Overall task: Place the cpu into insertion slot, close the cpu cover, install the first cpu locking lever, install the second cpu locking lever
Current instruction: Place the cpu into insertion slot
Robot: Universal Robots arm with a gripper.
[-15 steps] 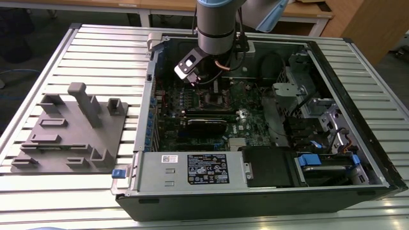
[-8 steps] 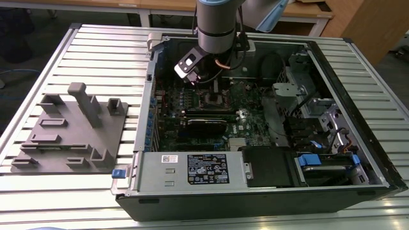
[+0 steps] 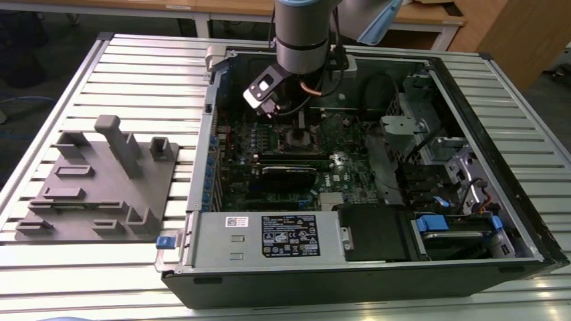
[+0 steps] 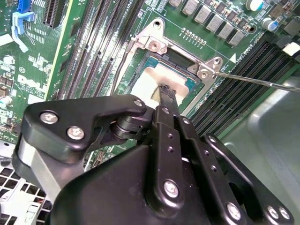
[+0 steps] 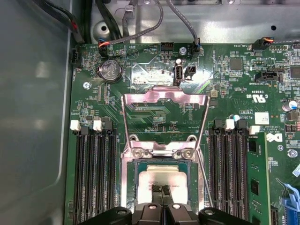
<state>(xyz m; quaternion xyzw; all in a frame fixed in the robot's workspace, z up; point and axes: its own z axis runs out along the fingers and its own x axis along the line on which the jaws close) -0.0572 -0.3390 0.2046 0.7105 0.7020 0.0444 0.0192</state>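
In the exterior view, the open computer case (image 3: pixel 357 267) lies on the slatted table (image 3: pixel 134 60). A grey holder block (image 3: pixel 98 180) sits at the exterior view's left. The arm (image 3: pixel 299 40) comes down at the far part of the case, right above the socket (image 3: pixel 299 139).

In the second wrist view, the gripper (image 4: pixel 166 91) has its jaws pressed together, and I see nothing pinched between them. The tips are touching the chip (image 4: pixel 150 79) or are just above it; I cannot tell which. The chip lies flat inside the socket. A thin lever rod (image 4: pixel 258 80) stands free just beside the socket.

In the first wrist view, the cover (image 5: pixel 164 96) is open. It is folded back away from the socket and stands tilted up off the board, so the top of the chip is bare.

To my judgement, the placing step is at its end: the chip looks seated, while the cover and both levers are not yet done. Closing the cover would call for the jaws to lift clear of the chip first. They would then swing the frame over from its free edge without dragging the chip.
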